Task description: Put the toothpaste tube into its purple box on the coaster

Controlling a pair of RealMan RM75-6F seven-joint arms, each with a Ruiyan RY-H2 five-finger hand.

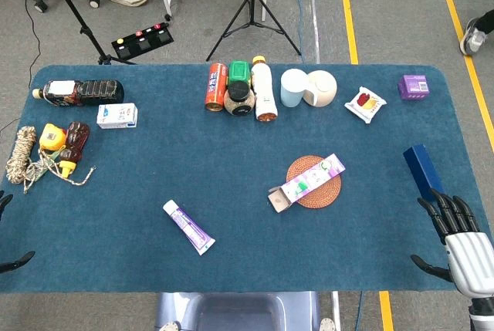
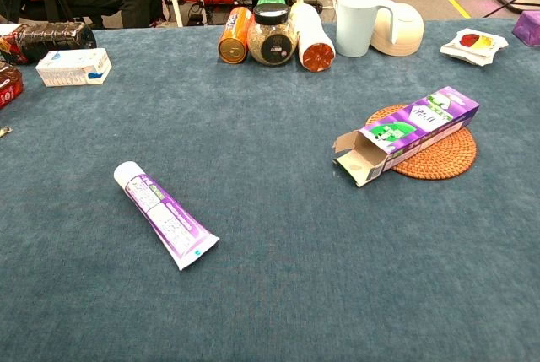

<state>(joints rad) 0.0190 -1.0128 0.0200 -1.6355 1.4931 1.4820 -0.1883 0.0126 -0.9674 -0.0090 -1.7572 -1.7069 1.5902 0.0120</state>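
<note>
Hovering spread and empty, right hand; left hand barely visible

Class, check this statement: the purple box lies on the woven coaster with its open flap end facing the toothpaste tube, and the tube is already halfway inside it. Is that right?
One part is wrong. The toothpaste tube is not in the purple box at all; it lies on the blue cloth, well apart from it. The rest holds: the box lies on the coaster, open end toward the tube. The chest view shows this most plainly.
</note>
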